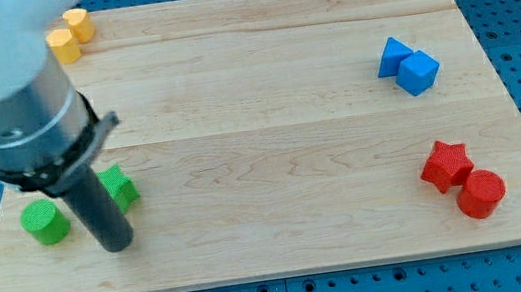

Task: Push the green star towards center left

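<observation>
The green star lies at the view's lower left, partly hidden behind my dark rod. My tip rests on the wooden board just below the star, close to or touching it. The green cylinder stands apart to the star's left. The arm's grey body covers much of the view's upper left.
Two yellow blocks sit at the top left corner. A blue block pair is at the right. A red star and red cylinder are at the lower right. The board's bottom edge is near my tip.
</observation>
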Robot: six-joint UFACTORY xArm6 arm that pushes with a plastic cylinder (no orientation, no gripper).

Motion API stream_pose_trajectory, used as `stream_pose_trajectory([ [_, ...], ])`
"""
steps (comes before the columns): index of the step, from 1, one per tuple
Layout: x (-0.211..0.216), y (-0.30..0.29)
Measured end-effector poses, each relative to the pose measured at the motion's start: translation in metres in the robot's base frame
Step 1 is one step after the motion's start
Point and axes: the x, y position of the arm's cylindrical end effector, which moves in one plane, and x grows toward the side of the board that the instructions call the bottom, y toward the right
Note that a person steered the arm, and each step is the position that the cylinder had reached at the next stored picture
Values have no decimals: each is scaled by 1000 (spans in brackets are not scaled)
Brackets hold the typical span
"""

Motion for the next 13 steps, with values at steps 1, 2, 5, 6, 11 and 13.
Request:
stream_pose_trajectory([
  [1,-5,32],
  [2,-30,32],
  [5,-35,8],
  [6,-36,-12],
  [11,-129,-86],
  [13,-135,-69],
])
